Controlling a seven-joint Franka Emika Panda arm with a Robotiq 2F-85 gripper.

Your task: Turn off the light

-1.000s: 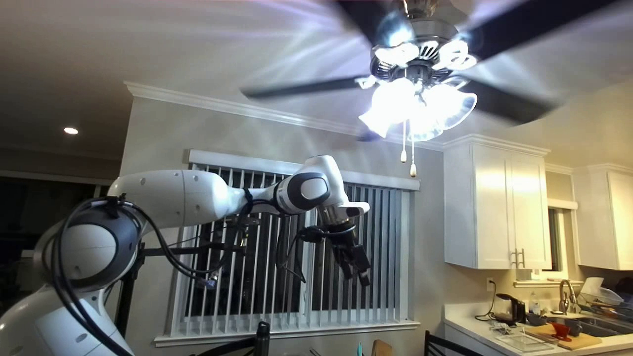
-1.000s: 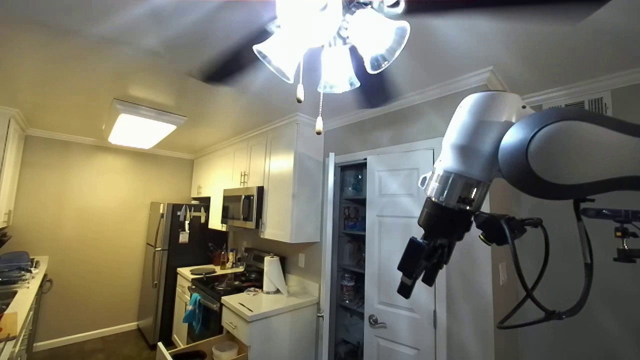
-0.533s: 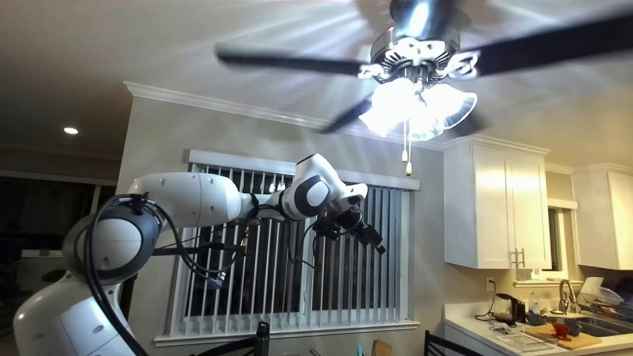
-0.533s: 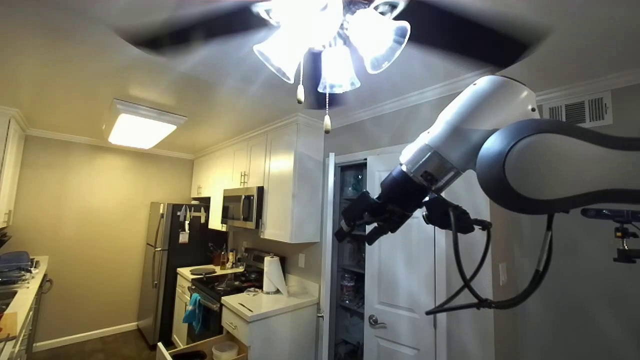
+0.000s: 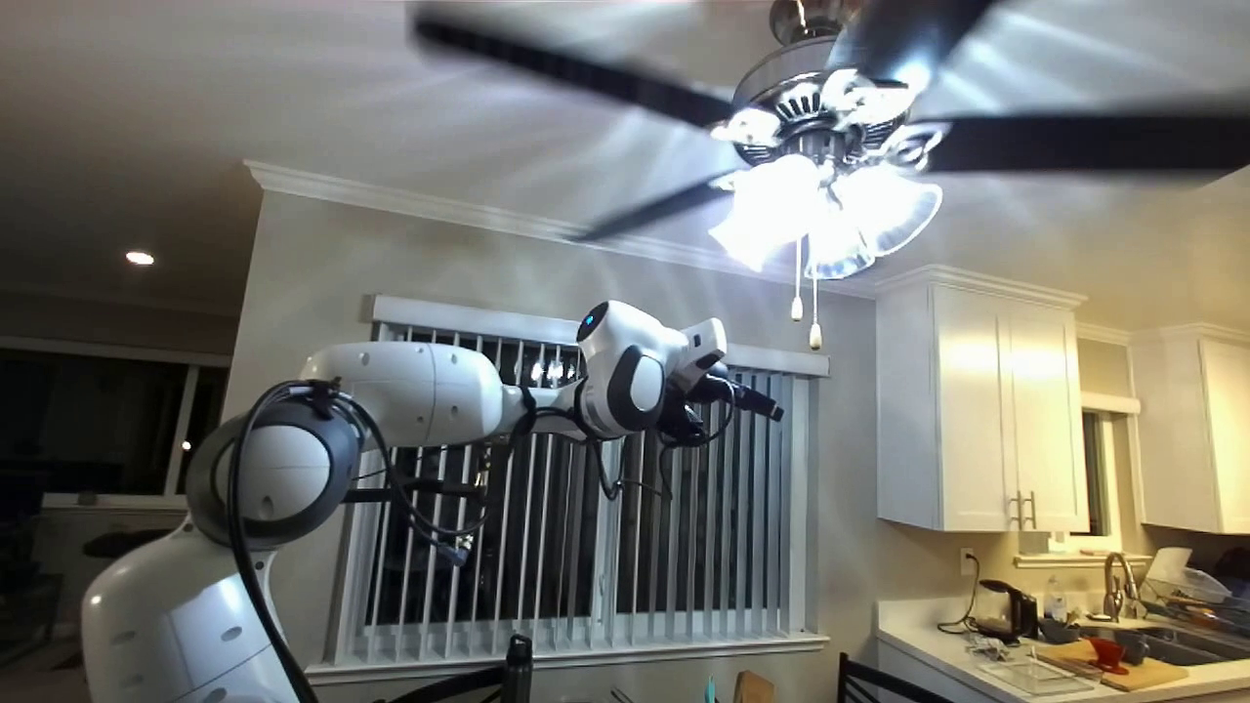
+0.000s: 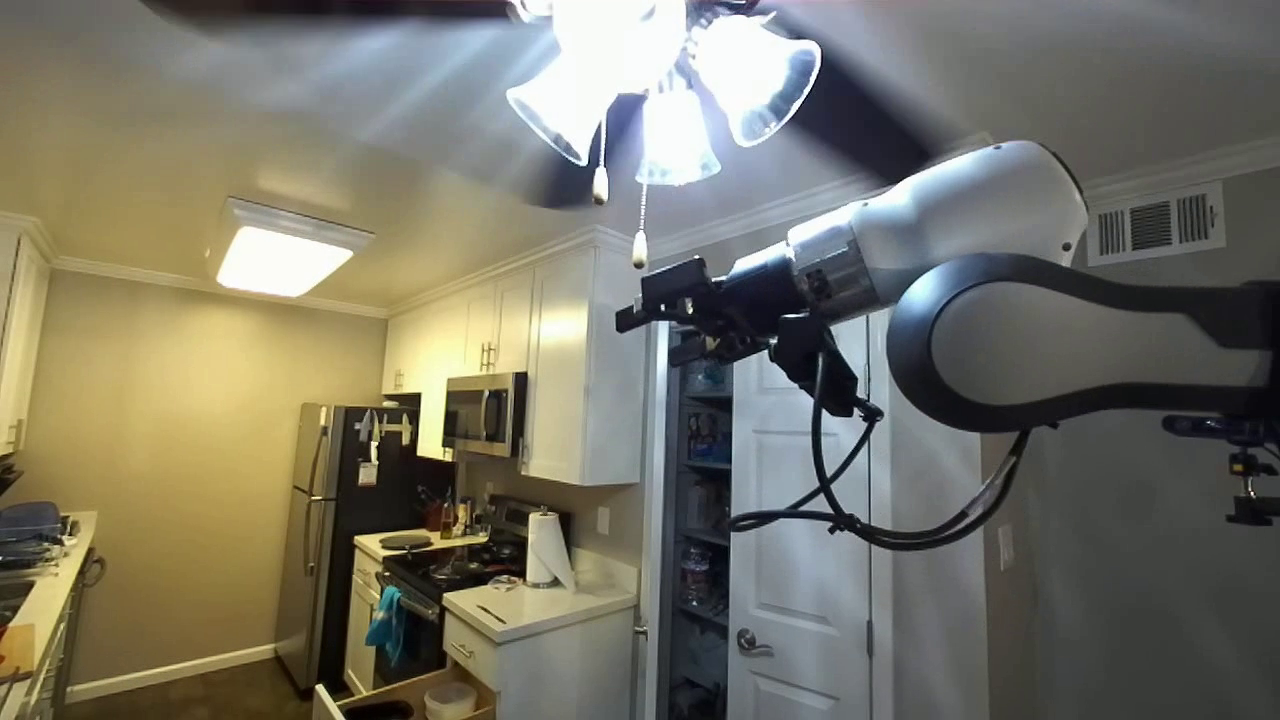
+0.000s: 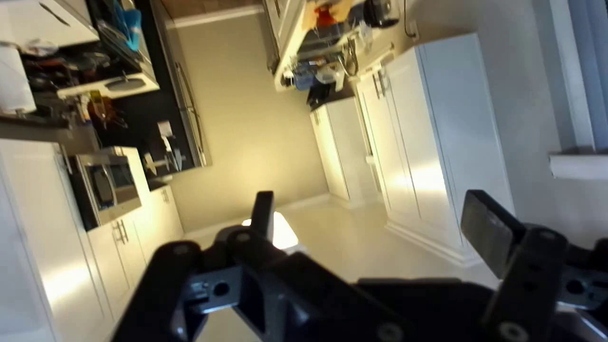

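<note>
The fingers (image 7: 490, 232) are spread wide, with nothing held between them. The light (image 5: 830, 220) is lit overhead; beneath it two pull chains (image 6: 640, 248) are hung, their ends shown higher than the fingers in both exterior views, though the gap in depth cannot be judged surely. The fingers should be raised slowly, one chain's end centred and pinched, then drawn straight down, well below the fan blades (image 5: 1084, 144).

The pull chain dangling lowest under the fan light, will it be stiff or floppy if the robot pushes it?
Probably floppy: the pull chain looks thin and beaded. Its small knob would likely swing away when nudged, since nothing visible holds it below. It's probably lightweight too, being much smaller than a glass shade.
</note>
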